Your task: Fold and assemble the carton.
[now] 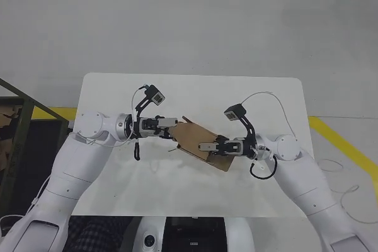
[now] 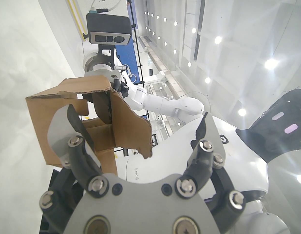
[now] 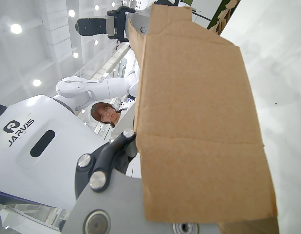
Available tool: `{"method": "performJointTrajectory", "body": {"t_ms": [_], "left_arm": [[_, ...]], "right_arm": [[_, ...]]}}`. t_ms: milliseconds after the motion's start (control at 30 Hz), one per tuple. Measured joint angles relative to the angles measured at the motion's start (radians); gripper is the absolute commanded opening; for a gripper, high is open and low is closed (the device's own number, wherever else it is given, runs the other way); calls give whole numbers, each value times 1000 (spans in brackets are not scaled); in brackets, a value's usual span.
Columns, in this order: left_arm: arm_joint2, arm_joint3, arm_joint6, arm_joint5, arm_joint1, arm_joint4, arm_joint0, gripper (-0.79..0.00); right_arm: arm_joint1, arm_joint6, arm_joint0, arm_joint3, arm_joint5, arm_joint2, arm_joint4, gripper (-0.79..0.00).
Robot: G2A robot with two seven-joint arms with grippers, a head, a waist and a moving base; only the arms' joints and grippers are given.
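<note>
Gripping one wall of the carton in the right jaws over the middle of the desk, held the left jaws wide at its other end; looked squared open, flaps not yet tucked.

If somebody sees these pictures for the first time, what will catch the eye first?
The half-folded brown carton, between the two arms over the middle of the white table. The left gripper stands wide open at one end of it; the right gripper is at the other end.
</note>
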Motion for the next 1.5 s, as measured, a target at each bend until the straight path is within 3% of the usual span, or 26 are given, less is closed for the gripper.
{"method": "performJointTrajectory", "body": {"t_ms": [633, 1000, 1500], "left_arm": [[26, -4, 0, -3, -9, 12, -15, 0], [-21, 43, 2, -5, -1, 20, -9, 0], [-66, 17, -20, 10, 11, 25, 32, 0]], "right_arm": [[-6, 8, -7, 0, -6, -3, 45, -785], [1, 12, -17, 1, -8, 40, 67, -785], [11, -106, -19, 42, 2, 110, -15, -785]]}}
